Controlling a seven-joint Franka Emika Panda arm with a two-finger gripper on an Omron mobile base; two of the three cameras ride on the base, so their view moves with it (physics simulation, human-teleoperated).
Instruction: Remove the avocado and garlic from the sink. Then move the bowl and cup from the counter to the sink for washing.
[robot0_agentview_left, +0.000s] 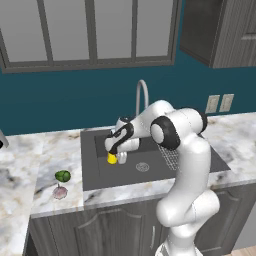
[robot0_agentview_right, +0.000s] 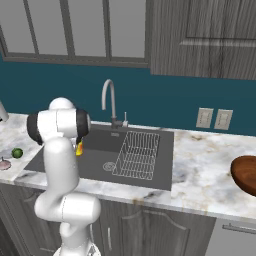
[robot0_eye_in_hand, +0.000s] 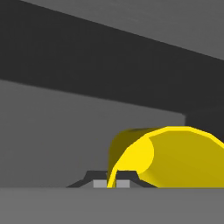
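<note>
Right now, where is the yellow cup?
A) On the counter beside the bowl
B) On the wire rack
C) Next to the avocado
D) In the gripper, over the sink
D: the gripper is closed on the yellow cup above the sink basin.

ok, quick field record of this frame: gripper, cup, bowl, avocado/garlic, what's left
gripper: shut on cup, over the sink's left part
cup: yellow, held at its rim, inside sink
bowl: on counter right of sink
avocado: on counter left of sink
garlic: on counter, beside avocado
remaining: release cup, move bowl
</note>
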